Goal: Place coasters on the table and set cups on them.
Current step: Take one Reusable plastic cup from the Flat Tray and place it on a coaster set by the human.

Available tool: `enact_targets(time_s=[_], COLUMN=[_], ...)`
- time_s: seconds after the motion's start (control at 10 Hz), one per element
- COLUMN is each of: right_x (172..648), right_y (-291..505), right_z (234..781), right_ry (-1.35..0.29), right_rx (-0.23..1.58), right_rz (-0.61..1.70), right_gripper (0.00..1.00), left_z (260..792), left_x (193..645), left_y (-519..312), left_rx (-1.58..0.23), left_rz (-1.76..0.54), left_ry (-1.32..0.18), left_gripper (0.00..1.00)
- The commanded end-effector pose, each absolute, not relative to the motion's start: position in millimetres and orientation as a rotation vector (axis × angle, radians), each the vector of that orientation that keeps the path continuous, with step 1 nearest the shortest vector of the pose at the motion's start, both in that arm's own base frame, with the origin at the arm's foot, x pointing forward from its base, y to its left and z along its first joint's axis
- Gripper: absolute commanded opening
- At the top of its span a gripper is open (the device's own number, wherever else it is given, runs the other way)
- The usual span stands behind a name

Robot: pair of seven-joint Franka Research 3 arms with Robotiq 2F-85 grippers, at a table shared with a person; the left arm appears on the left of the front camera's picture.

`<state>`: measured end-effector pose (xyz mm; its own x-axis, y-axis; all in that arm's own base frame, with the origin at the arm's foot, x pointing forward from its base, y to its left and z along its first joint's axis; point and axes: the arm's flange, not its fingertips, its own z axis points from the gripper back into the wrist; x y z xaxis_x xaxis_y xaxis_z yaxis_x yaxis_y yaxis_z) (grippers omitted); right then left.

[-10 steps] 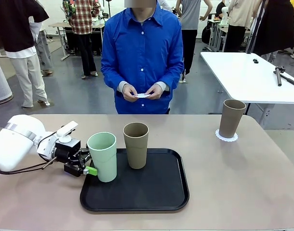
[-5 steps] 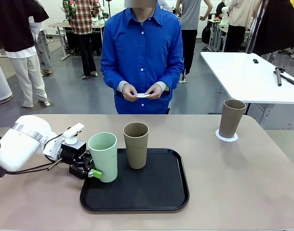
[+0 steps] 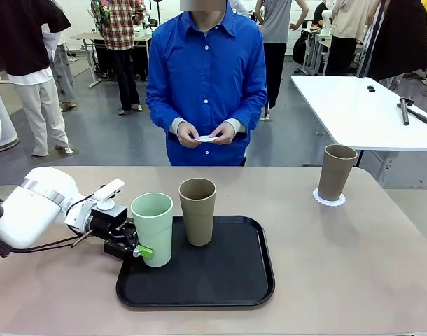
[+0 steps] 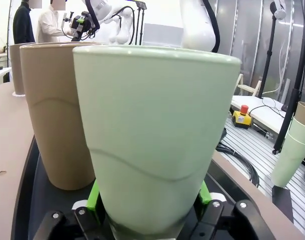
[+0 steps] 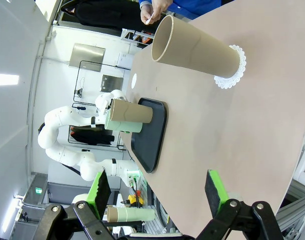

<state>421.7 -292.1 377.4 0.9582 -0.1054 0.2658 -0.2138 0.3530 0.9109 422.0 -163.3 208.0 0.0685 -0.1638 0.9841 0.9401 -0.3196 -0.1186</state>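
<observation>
- Left gripper (image 3: 143,249) advanced and closed on mint cup (image 3: 152,224), gripping it near the base.
- Cup judged light, stiff and smooth; the taper risked slipping, so a low, level grip suited it.

My left claw (image 3: 141,249) and right claw (image 5: 157,195) are black with bright green pads (image 5: 100,192), the mint cup (image 3: 152,227) is a pale matte green, the tray cup (image 3: 197,210) and the far cup (image 3: 337,171) are tan-brown, the tray (image 3: 220,283) is black, the lacy scalloped coaster (image 3: 329,200) white, the table (image 3: 339,266) beige-pink, the person's shirt (image 3: 206,77) vivid blue.
</observation>
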Motion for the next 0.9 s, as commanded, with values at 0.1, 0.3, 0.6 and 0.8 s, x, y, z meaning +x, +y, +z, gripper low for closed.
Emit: enact_targets(time_s=[0.1, 0.3, 0.6, 0.8], right_x=[421.4, 421.4, 421.4, 421.4], right_y=[-292.3, -292.3, -292.3, -292.3], right_z=[377.3, 377.3, 377.3, 377.3], right_ry=[-0.297, -0.297, -0.297, -0.297], right_rx=[1.209, 1.209, 1.209, 1.209], right_rz=[0.07, 0.07, 0.07, 0.07], right_gripper=[1.0, 1.0, 1.0, 1.0], left_z=[215.4, 258.3, 348.6, 401.6], left_x=[416.1, 405.5, 400.4, 395.7], left_y=[-153.1, -137.9, -112.3, -107.2], left_rx=[-1.375, -1.341, -1.23, -1.21], left_rz=[-1.473, -1.432, -1.349, -1.354], left_ry=[-0.869, -0.895, -0.911, -0.939], left_gripper=[0.0, 0.69, 0.69, 0.69])
